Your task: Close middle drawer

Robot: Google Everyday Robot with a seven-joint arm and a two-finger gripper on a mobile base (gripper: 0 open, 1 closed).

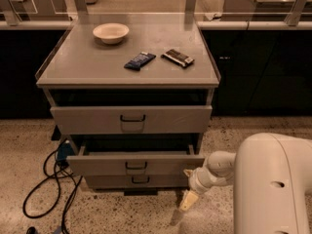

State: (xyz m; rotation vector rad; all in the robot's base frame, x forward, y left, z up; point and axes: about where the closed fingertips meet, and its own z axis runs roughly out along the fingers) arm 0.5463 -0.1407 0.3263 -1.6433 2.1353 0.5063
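The middle drawer (134, 165) is a wide grey drawer with a small dark centre handle, the second of three in the grey cabinet (126, 77). It stands pulled out, with a dark gap open behind its front panel. My gripper (189, 193) is low at the right, on the end of the white arm (219, 167). It sits right by the drawer's front right corner, just above the floor. The top drawer (131, 119) and the lowest drawer (139, 181) look pushed in further.
On the cabinet top lie a white bowl (111, 32), a dark blue packet (139, 60) and a brown snack bar (177, 57). Black cables (46, 184) loop on the speckled floor at the lower left. Dark counters run behind the cabinet.
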